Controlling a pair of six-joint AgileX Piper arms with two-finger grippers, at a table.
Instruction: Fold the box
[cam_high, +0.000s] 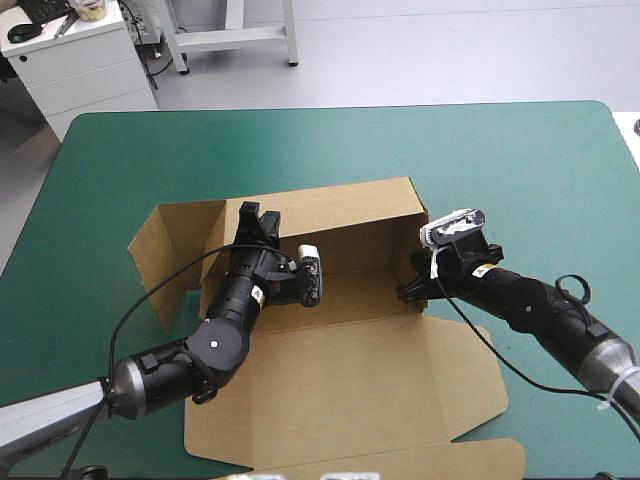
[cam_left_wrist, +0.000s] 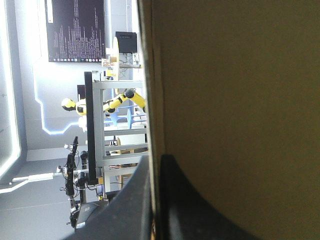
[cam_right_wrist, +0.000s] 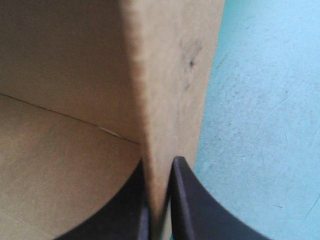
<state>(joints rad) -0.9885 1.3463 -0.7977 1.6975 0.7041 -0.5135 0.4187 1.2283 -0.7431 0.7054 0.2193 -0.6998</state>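
Box (cam_high: 350, 370) half up: left tool (cam_high: 255, 222) is shut against the upright far wall. The right tool (cam_high: 413, 287) pinches the right wall. Front panel lies flat on the table (cam_high: 500, 160).

You're in a robotics lab; the left gripper (cam_high: 257, 212) and right gripper (cam_high: 409, 290) belong to two arms reaching over a table (cam_high: 500, 150) with a teal-green cover. Around it you have a bare grey floor (cam_high: 450, 50), a white drawer cabinet (cam_high: 75, 65) and a pale metal stand (cam_high: 235, 35); the left wrist view shows a metal rack (cam_left_wrist: 98, 125).
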